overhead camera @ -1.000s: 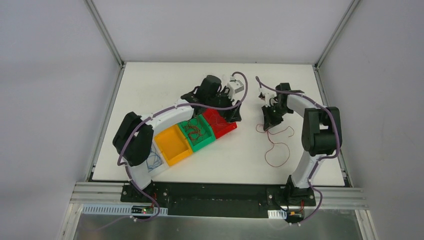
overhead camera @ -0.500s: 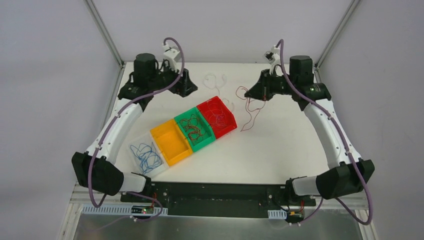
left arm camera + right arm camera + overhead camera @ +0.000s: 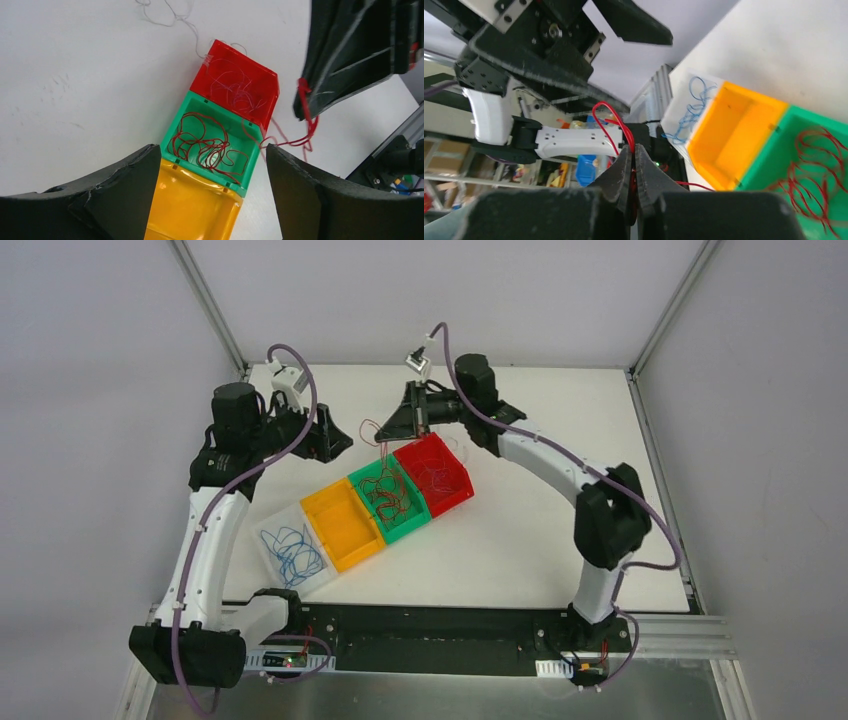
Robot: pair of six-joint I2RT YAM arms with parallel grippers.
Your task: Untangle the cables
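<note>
The cables (image 3: 205, 145) are mostly sorted into a row of four bins that lies slantwise on the bench (image 3: 520, 530), each bin touching the next. Nearest the arm bases we see the clear bin (image 3: 265, 540) with the blue cable (image 3: 292, 552) coiled inside. Next comes the orange bin (image 3: 345, 525). Then comes the green bin (image 3: 176, 119), holding a loose tangle of dark red-brown cable (image 3: 192, 135). Farthest away is the red bin (image 3: 202, 70), with pale, hair-fine strands lying across its floor. A white cable (image 3: 192, 31) lies on the bench beyond the red bin and runs up to that bin's far corner.

The bright red cable (image 3: 311, 130) is off the bench. The right jaws are pressed together on it, with a short loop standing up above the tips and the rest hanging below them. They hover over the far side of the green and red bins. One strand trails down toward the rim where those two bins meet, and we cannot tell whether it touches.

The left jaws stand wide apart with nothing between them. They hang over the bench left of the right jaws and well apart from them, looking down on the green bin.
</note>
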